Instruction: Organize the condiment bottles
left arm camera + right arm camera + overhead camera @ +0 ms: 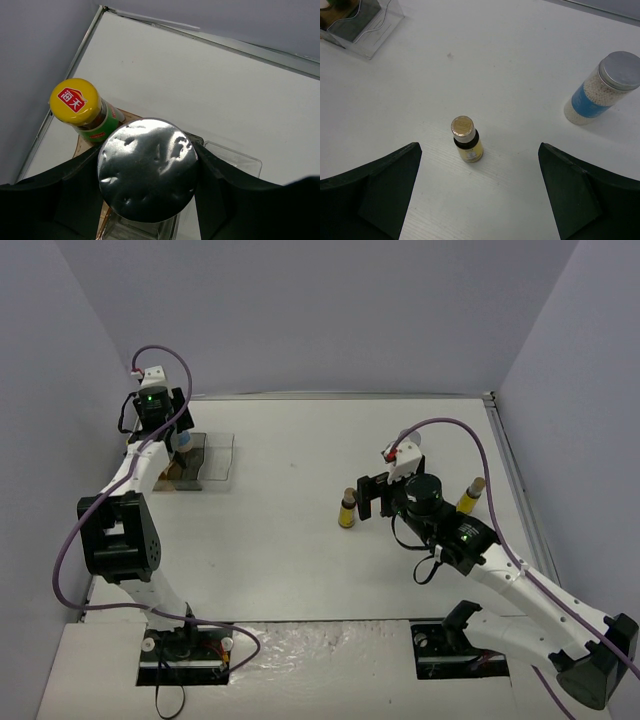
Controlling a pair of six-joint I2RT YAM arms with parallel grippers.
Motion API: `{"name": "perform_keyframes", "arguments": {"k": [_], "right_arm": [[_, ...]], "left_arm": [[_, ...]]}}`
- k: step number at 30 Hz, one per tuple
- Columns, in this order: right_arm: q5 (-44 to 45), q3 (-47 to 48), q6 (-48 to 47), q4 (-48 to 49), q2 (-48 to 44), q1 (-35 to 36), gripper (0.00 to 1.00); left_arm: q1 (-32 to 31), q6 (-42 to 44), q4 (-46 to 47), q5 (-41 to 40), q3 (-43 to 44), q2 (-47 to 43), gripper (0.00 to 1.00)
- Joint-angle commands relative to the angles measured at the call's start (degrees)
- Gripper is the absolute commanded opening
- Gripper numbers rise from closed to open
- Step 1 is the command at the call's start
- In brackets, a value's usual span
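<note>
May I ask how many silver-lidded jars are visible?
2. One silver-lidded jar is clamped in the left gripper over the clear plastic rack; the other jar stands on the white table. More may be hidden.

1. Silver-lidded jar (147, 170): dimpled metal lid seen from above, upright, pressed between the left fingers (50, 200).
2. Green-labelled bottle (85, 107): slim, dark contents, yellow cap with a red logo, upright, just beyond the finger on the view's left, close against item 1.
3. Tiny bottle (467, 142): tan cap, black neck, yellow label, upright, ahead of the widely parted right fingers (375, 185), in line with their gap, untouched.
4. Blue-banded jar (605, 90): white granules, grey lid, upright, well beyond the finger on the view's right.
5. Yellow-bodied bottle (470, 495): tan top, upright, behind the right fingers, beside the wrist; detail too small to tell.
</note>
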Motion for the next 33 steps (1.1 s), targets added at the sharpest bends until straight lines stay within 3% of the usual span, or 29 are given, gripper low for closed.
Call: {"name": "perform_keyframes", "arguments": {"k": [1,19,33], "right_arm": [[1.8,2.0,-0.8,4.6,1.2,-0.4,1.0],[2.2,1.9,-1.4,5.2,2.6,-0.5,1.0],[1.8,1.6,-0.9,5.3,2.4,-0.5,1.0]], "left_arm": [[0.5,-1.2,5.7,1.7,2.5,0.1,0.03],[-0.6,-1.2,0.0,2.4,2.2,-6.9,0.0],[-0.8,-0.4,4.1,2.5,1.6,-1.3,0.0]]}}
